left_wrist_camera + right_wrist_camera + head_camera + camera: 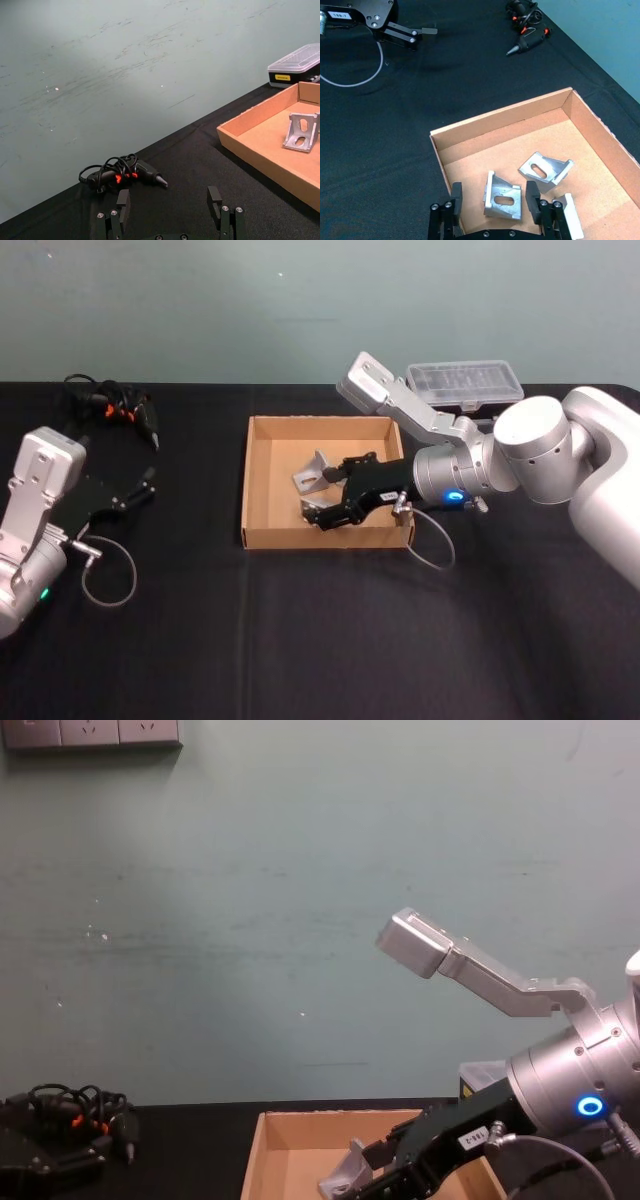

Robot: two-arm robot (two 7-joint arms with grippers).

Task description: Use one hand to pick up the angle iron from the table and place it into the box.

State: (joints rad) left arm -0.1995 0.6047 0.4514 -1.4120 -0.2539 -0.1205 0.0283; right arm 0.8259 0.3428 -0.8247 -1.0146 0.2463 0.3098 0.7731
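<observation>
Left gripper point(140, 487) sits parked, fingers apart, above the table point(300, 640). Inside the box point(262, 480), the right hand point(492, 200) has its fingers spread around the angle iron point(503, 196) resting on the floor — best to lift straight up without nudging it

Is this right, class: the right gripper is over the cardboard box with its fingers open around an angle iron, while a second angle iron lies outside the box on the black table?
Not quite. The second angle iron lies inside the box, not on the table, as the right wrist view shows. The rest holds: the right gripper is over the box, fingers open around an angle iron.
</observation>
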